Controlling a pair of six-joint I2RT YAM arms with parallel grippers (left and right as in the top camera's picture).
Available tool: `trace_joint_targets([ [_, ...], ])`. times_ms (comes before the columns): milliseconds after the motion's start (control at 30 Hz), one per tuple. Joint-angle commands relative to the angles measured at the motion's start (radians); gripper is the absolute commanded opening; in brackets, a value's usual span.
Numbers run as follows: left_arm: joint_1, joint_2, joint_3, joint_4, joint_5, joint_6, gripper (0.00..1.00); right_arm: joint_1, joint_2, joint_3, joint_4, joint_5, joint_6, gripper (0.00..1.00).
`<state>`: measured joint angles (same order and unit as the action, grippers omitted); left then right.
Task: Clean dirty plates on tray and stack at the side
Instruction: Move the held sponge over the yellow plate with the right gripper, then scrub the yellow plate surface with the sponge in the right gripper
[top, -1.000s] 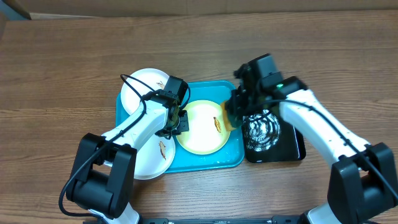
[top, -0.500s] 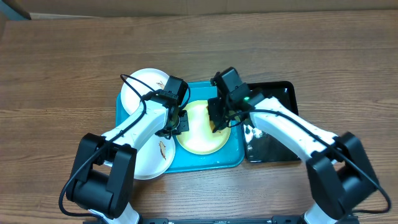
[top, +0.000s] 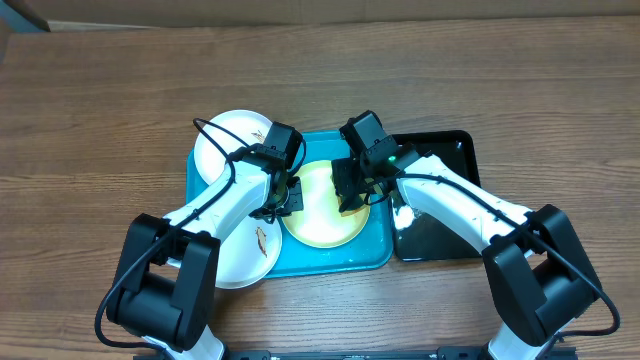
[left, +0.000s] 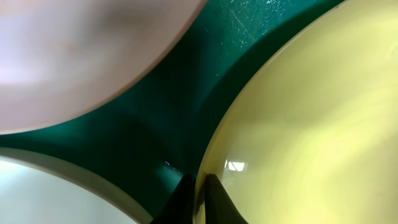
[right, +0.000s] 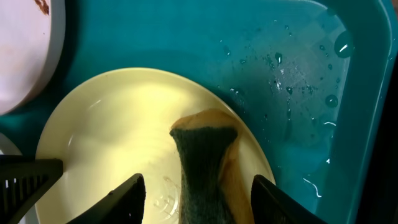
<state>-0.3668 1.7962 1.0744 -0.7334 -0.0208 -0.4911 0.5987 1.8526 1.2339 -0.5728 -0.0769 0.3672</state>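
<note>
The left gripper (left: 200, 194) is pinched tight on the rim of the yellow plate (top: 322, 218). That plate lies in the right half of the tray (top: 376, 256). The right gripper (right: 198, 185) hangs over the plate with its jaws apart. The sponge (right: 205, 155) sits between them on the plate with a gap on each side, so I think it is loose.

What could go wrong? If the right gripper wipes with jaws this wide, the sponge may slide away, so it should close on the sponge first. The plate looks wet and slick, and a hard push could slip it out of the left gripper's thin pinch. A push could also bump the 2 white plates (top: 232, 142), which hang partly over the tray's edge. Each shows a brown smear (top: 262, 238), so they look not yet cleaned.

The yellow plate is round, smooth and shiny. The sponge looks soft, with a dark rough top and a yellow side. The tray is blue-green plastic with round corners, a raised rim and water drops (right: 280, 74). The black tray (top: 450, 238) beside it is glossy. The table (top: 100, 100) is brown wood.
</note>
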Motion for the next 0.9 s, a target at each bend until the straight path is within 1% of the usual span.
trace_joint_targets([
  [0, -0.006, 0.001, 0.007, 0.000, -0.039, 0.013, 0.08, 0.026, 0.008, -0.014, -0.001, 0.039, 0.005, 0.56],
  [100, -0.006, 0.001, 0.007, 0.000, -0.039, 0.012, 0.08, 0.045, 0.008, -0.034, 0.002, 0.126, 0.027, 0.54],
  [333, -0.006, 0.001, 0.007, 0.002, -0.038, 0.012, 0.09, 0.074, 0.009, -0.039, -0.001, 0.129, 0.031, 0.40],
  [600, -0.006, 0.001, 0.007, 0.002, -0.038, 0.012, 0.10, 0.076, 0.011, -0.039, -0.008, 0.129, 0.031, 0.39],
  [767, -0.006, 0.001, 0.007, 0.002, -0.038, 0.012, 0.10, 0.076, 0.014, -0.050, -0.003, 0.129, 0.032, 0.31],
  [867, -0.006, 0.001, 0.007, 0.002, -0.038, 0.012, 0.10, 0.076, 0.025, -0.054, 0.000, 0.142, 0.061, 0.31],
])
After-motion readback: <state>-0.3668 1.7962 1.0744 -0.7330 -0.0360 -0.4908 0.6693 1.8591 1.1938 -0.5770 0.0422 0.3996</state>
